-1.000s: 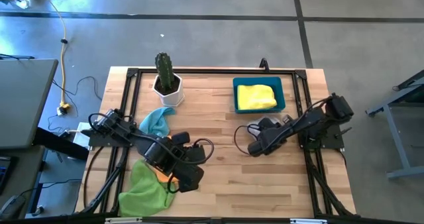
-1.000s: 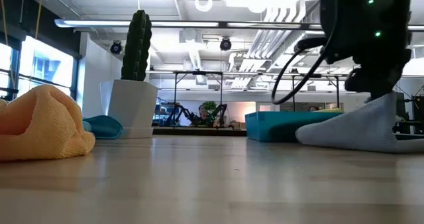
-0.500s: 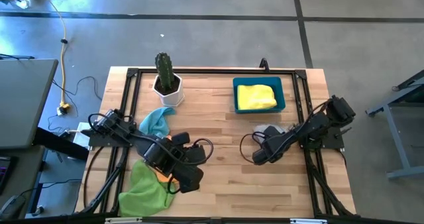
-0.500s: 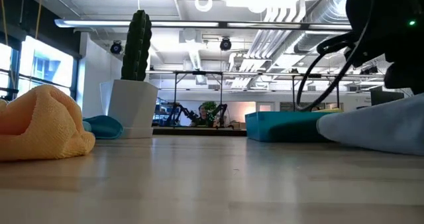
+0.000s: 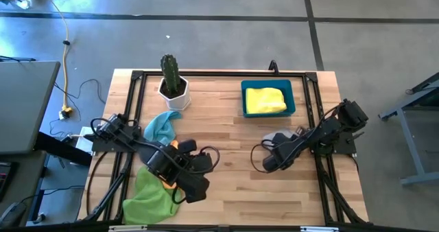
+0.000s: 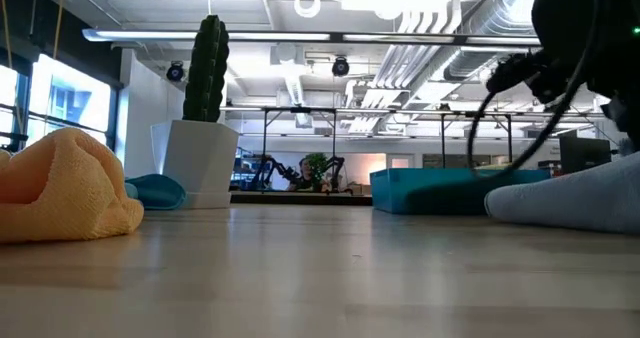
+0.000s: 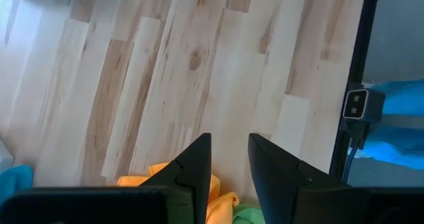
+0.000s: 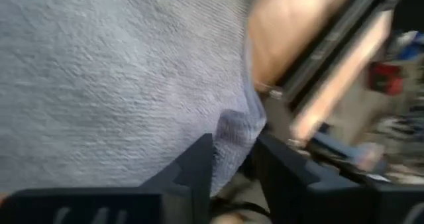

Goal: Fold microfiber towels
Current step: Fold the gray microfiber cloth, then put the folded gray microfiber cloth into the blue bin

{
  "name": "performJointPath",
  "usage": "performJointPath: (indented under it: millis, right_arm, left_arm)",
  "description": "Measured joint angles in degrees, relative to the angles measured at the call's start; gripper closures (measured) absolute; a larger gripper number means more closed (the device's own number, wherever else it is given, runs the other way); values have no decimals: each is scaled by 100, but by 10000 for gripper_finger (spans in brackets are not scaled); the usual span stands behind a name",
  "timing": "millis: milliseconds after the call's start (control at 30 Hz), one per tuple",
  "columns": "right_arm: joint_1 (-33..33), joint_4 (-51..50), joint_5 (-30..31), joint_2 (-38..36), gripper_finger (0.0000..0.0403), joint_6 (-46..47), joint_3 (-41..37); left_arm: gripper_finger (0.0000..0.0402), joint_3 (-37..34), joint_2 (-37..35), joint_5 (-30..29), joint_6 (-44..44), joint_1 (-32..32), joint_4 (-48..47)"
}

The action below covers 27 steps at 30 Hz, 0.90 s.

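The grey towel (image 5: 276, 136) lies on the table's right half; it is a low mound in the low view (image 6: 570, 193) and fills the right wrist view (image 8: 119, 85). My right gripper (image 5: 269, 163) is open just above it, its fingers on either side of a towel edge (image 8: 235, 134). My left gripper (image 5: 197, 189) hovers open at the near left, over the orange towel (image 7: 222, 201) that lies on a lime green towel (image 5: 147, 194). A light blue towel (image 5: 159, 125) lies crumpled by the cactus pot. A yellow towel (image 5: 265, 99) lies in the blue bin (image 5: 293, 100). My right gripper stands with its fingers on either side of the grey towel's edge (image 8: 232, 128), coming at it from above. Whether the fingers touch the cloth, I cannot tell. The towel lies in a low mound on the table.
A potted cactus (image 5: 171, 77) stands at the far left, and the blue bin sits at the far right. A black frame (image 5: 219, 74) runs along the table's edges. Bare wood (image 5: 226, 170) lies between the two arms.
My right gripper has moved toward the table's near right, drawing the grey towel with it. The towel stood in a raised peak under the gripper and has since sunk into a low mound farther right. My left arm has barely moved.
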Motion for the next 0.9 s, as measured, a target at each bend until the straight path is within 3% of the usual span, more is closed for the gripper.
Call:
performJointPath:
  millis: [167, 600, 800, 900]
  right_arm:
    - [-15, -22, -265, -78, 275, -600, 3]
    - [-15, 93, -761, -98, 274, -845, 11]
    - [-18, 323, -487, -98, 274, -695, 11]
    - [-15, 1001, -477, -89, 274, -744, 11]
  left_arm:
    - [312, 0, 0, -83, -138, -71, -2]
    - [312, 0, 0, -111, -363, -148, 35]
    - [312, 0, 0, -109, -363, -145, 56]
    - [312, 0, 0, -109, -378, -148, 58]
